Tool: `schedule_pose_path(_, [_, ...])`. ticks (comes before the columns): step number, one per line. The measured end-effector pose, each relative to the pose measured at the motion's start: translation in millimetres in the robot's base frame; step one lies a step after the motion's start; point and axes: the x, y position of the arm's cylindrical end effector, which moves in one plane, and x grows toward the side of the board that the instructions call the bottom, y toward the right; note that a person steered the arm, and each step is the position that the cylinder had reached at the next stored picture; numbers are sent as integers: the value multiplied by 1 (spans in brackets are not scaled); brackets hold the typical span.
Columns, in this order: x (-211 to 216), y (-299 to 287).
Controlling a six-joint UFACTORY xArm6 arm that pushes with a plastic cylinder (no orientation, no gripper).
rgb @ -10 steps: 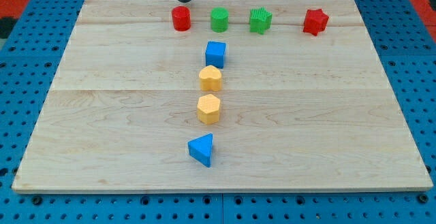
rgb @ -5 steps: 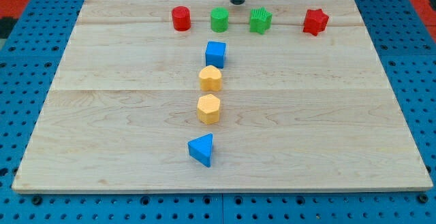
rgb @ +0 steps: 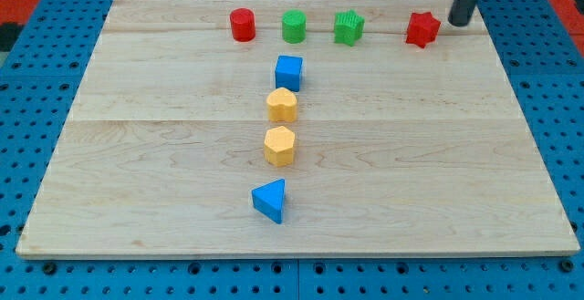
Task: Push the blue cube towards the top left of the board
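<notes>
Just right of the red star [rgb: 422, 28], my tip [rgb: 459, 23] rests on the surface [rgb: 438, 154], touching nothing. The blue cube [rgb: 288, 71] sits well left of the star, lower in the view. No end effector is fitted; the rod holds nothing.

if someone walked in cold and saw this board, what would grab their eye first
Probably the straight column down the middle: blue cube at its top, two yellow blocks below it, and a blue triangular block at its bottom. Next, the row along the view's top: red cylinder, green cylinder, green ridged block, red star. My tip sits just right of the star, far from the cube.
</notes>
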Motion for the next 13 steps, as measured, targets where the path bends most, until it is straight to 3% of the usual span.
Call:
schedule_pose_path(1, [40,5])
schedule_pose_path(3, [113,-78])
schedule_pose_path(5, [103,-244])
schedule_pose_path(6, [73,-285])
schedule_pose_path(8, [50,-289])
schedule_pose_path(9, [49,-337])
schedule_pose_path(11, [87,-381])
schedule_pose_path(13, [89,-438])
